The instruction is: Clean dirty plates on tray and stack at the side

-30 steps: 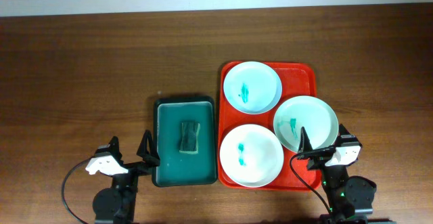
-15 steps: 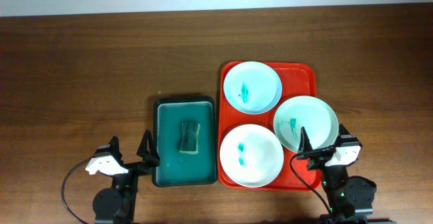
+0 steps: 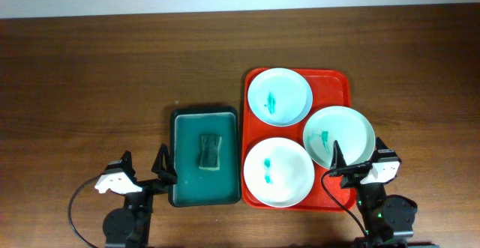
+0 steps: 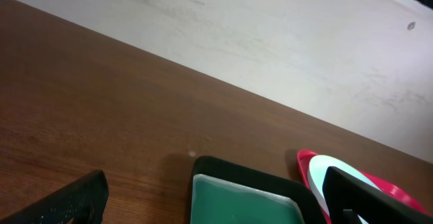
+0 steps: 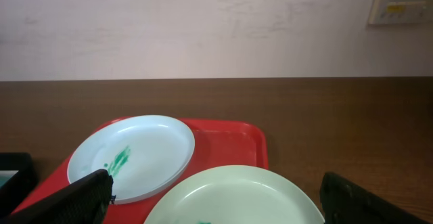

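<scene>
Three pale plates, each with a teal smear, lie on the red tray (image 3: 334, 76): a far plate (image 3: 279, 97), a right plate (image 3: 339, 136) and a near plate (image 3: 278, 171). My left gripper (image 3: 144, 162) stands open at the table's near edge, left of the tray, with nothing between its fingers. My right gripper (image 3: 356, 156) is open at the near right, its fingers spanning the right plate's near rim without touching it. The right wrist view shows that mint plate (image 5: 237, 195) below my open gripper (image 5: 223, 204), and the far plate (image 5: 132, 156) behind it.
A dark teal tray (image 3: 184, 192) holding a dark sponge (image 3: 210, 151) sits just left of the red tray; its corner (image 4: 223, 170) shows in the left wrist view between my open left fingers (image 4: 67, 204). Bare brown table (image 3: 112, 68) stretches to the left and far side.
</scene>
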Robot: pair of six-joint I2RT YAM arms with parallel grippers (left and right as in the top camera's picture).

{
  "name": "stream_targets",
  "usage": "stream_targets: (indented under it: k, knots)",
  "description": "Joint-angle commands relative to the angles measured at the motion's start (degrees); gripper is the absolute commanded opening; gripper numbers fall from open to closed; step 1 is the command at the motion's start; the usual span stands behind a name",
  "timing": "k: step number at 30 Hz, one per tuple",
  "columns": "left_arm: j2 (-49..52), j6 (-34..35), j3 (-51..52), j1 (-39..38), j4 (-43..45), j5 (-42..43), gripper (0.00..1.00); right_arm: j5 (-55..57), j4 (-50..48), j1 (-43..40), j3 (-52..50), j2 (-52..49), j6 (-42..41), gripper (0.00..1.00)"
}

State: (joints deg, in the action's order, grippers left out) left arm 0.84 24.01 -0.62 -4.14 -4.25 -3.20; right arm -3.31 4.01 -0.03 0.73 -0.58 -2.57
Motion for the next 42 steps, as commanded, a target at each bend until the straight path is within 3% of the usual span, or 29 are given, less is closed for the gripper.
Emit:
stream_targets:
  k: [1, 28, 31, 33, 36, 39, 42]
  knots:
    - [-0.37, -0.94, 0.13, 0.2, -0.31, 0.46, 0.99, -0.55, 0.04, -0.37, -0.42, 0.22, 0.24, 0.98]
    - [2.84, -0.92, 0.09, 0.2, -0.09, 2.03, 0.99, -1.07, 0.02, -0.37, -0.42, 0.22, 0.22, 0.98]
    - [2.84, -0.94, 0.07, 0.2, 3.96, 3.52, 0.99, -11.67, -1.22, -0.35, 0.7, 0.22, 0.2, 0.98]
    - [2.86, -0.96, -3.08, 0.2, 4.5, 9.86, 0.99, -15.17, -1.07, -0.35, 7.08, 0.22, 0.2, 0.98]
    - [7.32, -1.01, -15.56, 0.2, -8.46, 11.39, 0.99, -16.15, 13.6, -0.37, 23.52, -2.49, 0.22, 0.98]
    - [24.83, -4.85, -34.29, 0.2, -21.31, 14.51, 0.99, -16.2, 29.55, -0.35, 41.11, -16.09, -0.66, 0.98]
    - [42.56, -4.92, -52.11, -1.33, -35.74, 16.46, 0.99, -16.31, 38.73, -0.35, 54.55, -33.11, -11.91, 0.98]
